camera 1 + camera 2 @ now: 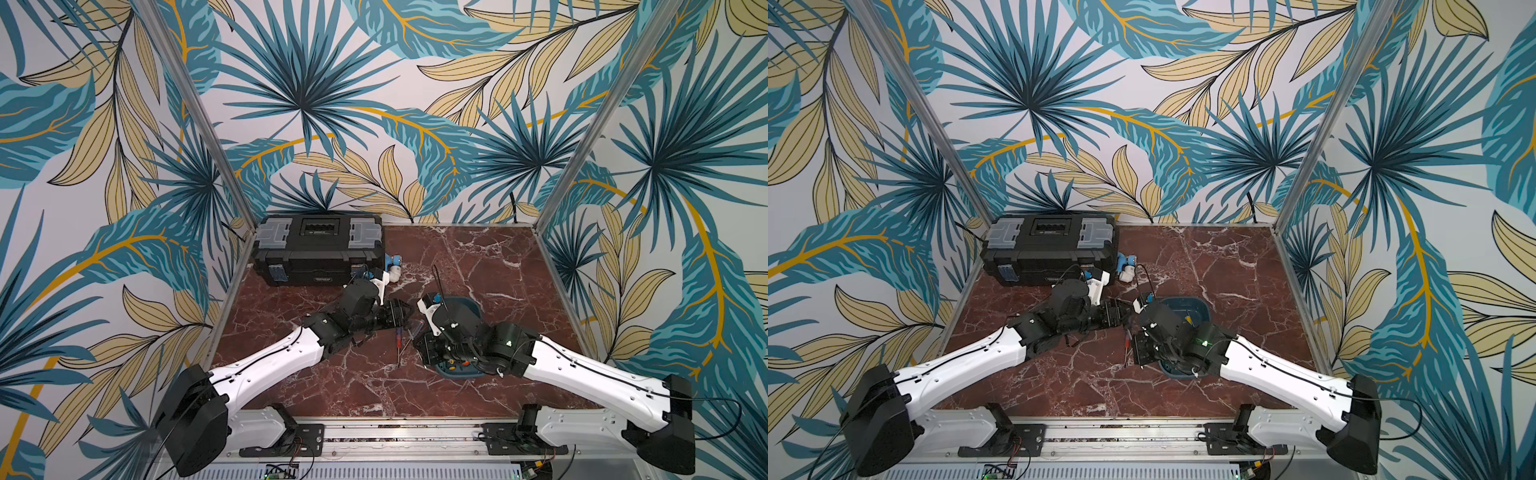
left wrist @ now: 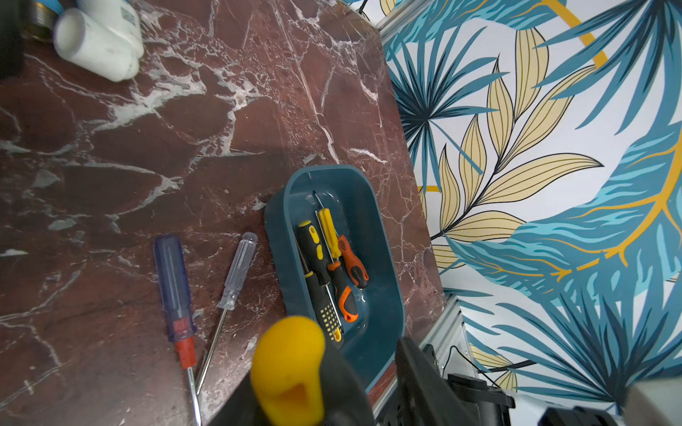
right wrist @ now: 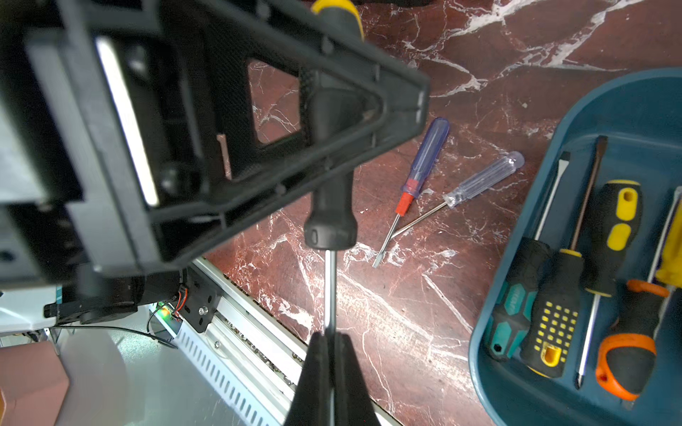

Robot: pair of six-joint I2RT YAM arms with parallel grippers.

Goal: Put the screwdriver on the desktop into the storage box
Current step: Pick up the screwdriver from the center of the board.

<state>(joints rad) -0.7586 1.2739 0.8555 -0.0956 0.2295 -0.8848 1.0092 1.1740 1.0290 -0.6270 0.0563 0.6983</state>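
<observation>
Task partly done. Storage box (image 2: 383, 280) sits right of centre on the desktop (image 1: 478, 257), under the right arm. Stowed screwdrivers (image 2: 312, 254) lie lengthways inside. At least five handles counted across the wrist views (black-yellow, yellow, orange-black, teal-black). They overlap, so exact tally uncertain.

One in transit: black-and-yellow screwdriver (image 3: 330, 206), up off the desktop just left of the box's near end. Right gripper (image 3: 331, 339) pinched tight on its bare shaft. Left gripper (image 3: 398, 99) has a finger on either side of the handle, jaws part-way apart. Whether they press on the handle, cannot tell. Reads as a hand-over between the arms; that is a judgement.

Loose on the desktop: two. Blue-handled screwdriver (image 2: 173, 287) with red collar, and clear-handled screwdriver (image 2: 238, 273). Both just left of the box, handles toward the far side, shafts meeting near the tips. Neither in contact with a gripper.

Other counts: one storage box. One black toolbox (image 1: 320, 249), lid down, far left. Small cluster of white pipe fittings (image 2: 96, 40) beside it. Two arms.

To go, by my reckoning: three screwdrivers, the held one and then the two loose.
</observation>
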